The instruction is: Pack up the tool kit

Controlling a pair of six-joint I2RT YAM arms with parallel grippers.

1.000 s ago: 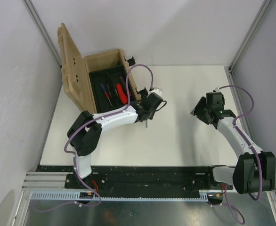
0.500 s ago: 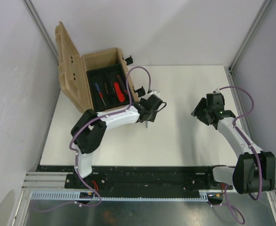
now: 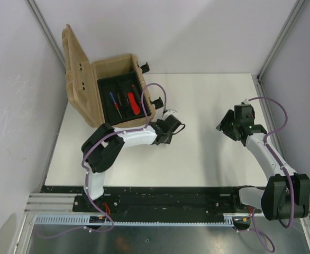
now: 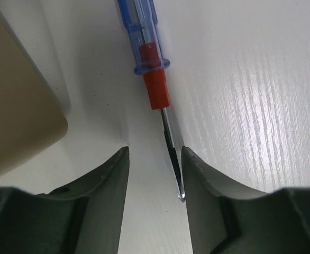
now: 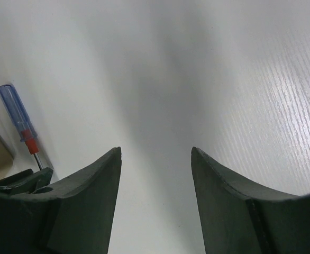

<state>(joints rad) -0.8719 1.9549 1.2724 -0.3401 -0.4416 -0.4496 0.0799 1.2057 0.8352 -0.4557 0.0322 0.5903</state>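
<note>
right gripper (image 5: pixel 155 159) hangs over the table (image 3: pixel 208 159) on the right side, fingers spread, nothing between them. left gripper (image 4: pixel 154 159) is low over the table, mid-left, fingers apart, not clamped on anything. blue-handled screwdriver (image 4: pixel 144 47) with a red collar lies flat on the table just ahead of it. its metal shaft runs in between the two fingers, tip right by the inner face of one; can't tell if it touches. tan toolbox (image 3: pixel 110 69) sits just beyond at the back-left of the table, one corner near the screwdriver. lid (image 3: pixel 76 63) stands open on its left side. black tray (image 3: pixel 106 87) inside holds a red-handled tool (image 3: pixel 135 103), a small blue-handled tool (image 3: pixel 112 99) and more i can't make out. black latches (image 3: pixel 144 66) stick out on the toolbox's right side.
</note>
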